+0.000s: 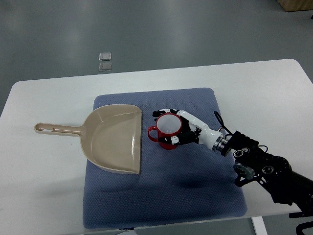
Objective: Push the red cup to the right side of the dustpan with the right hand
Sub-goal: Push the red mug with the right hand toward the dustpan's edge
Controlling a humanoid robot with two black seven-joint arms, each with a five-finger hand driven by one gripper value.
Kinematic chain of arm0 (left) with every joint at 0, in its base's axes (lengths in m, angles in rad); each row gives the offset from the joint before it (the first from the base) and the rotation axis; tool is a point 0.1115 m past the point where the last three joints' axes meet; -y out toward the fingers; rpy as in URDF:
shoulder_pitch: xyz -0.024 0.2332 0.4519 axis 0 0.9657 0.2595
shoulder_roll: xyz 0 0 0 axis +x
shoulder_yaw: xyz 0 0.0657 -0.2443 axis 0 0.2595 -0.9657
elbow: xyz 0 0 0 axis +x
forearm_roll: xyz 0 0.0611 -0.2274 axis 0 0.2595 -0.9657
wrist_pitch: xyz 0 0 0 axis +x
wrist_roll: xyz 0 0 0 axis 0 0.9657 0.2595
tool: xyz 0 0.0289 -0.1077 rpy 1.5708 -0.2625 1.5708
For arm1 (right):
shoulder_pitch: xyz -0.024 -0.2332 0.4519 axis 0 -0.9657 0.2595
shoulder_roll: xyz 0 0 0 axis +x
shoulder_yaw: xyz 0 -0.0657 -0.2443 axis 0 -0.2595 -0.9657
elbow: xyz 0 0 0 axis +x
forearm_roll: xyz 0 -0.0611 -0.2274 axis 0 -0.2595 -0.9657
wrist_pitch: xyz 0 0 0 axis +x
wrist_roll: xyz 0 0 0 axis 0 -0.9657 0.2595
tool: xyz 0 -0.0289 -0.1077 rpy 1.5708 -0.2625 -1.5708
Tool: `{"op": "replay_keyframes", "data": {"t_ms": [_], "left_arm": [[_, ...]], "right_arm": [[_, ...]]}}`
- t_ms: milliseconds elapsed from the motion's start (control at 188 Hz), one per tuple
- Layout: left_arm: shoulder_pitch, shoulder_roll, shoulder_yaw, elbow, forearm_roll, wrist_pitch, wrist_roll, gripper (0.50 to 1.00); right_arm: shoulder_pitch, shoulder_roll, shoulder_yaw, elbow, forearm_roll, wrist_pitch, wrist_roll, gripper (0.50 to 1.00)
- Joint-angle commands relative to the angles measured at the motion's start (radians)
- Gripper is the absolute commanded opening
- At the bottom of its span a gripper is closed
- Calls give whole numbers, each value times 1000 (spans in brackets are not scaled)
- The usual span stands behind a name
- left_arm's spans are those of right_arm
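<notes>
A red cup [165, 130] with a pale inside stands upright on the blue mat [195, 181], its handle pointing left toward the dustpan. The beige dustpan [113, 138] lies flat on the mat's left part, its long handle reaching left onto the white table; its open edge faces the cup, a small gap apart. My right hand [177, 128] comes in from the lower right and sits against the cup's right side, its fingers [166, 112] curved around the far rim and lower side. Whether they grip the cup or only touch it is not visible.
The white table [274, 98] surrounds the mat. Two small grey squares [105, 61] lie on the floor beyond the table's far edge. My right arm's black forearm [274, 171] crosses the mat's right edge.
</notes>
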Motion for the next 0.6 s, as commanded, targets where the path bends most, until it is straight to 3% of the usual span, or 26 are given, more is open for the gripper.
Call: {"op": "replay_keyframes", "data": {"t_ms": [0,594], "left_arm": [[0,0,0,0,0,0,0,1000],[0,0,0,0,0,0,0,1000]], "right_arm": [[7,9,-21,-3,2,-17,0,854],[31,74,-64,-26,0,-48,0,856]]}}
